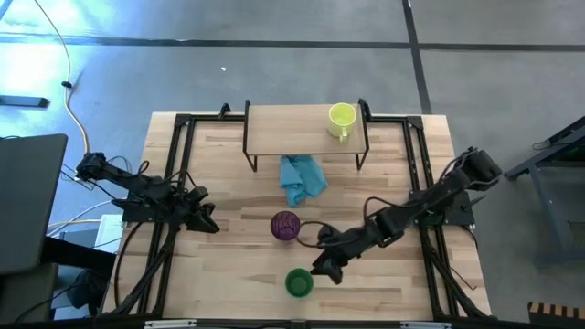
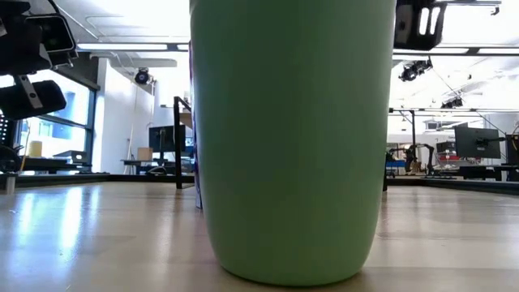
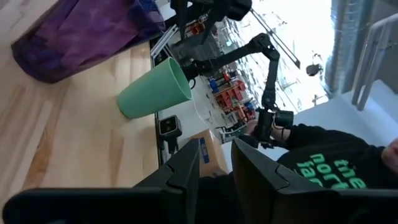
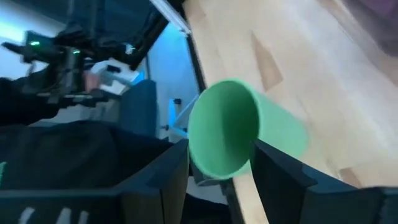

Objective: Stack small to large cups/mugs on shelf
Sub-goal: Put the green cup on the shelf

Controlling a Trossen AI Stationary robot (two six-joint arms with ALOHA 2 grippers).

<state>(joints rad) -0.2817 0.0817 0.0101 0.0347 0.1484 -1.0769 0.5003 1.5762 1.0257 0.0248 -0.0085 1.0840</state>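
The right gripper [image 1: 322, 268] hangs near the front edge of the pale wooden desk [image 1: 228, 274], its two dark fingers [image 4: 171, 171] partly open above and just to the right of the smooth green plastic cup [image 1: 299, 282], not pinching it as far as I can see. That cup stands upright, mouth up, its long axis vertical, just short of the front edge with bare wood on its left. Just behind it, towards the middle of the desk, the taller translucent purple tumbler [image 1: 285, 225] also stands mouth up, the two close but apart. A crumpled light blue cloth [image 1: 302, 177] lies further back, partly under the front edge of the low light wood shelf with thin black legs [image 1: 283, 128]. The shelf sits along the desk's back edge; on its right end stands the yellow-green mug with a handle [image 1: 342, 117], upright, and the rest of the board is bare. The left gripper [image 1: 207, 219] waits near the left edge, fingers partly apart and holding nothing.
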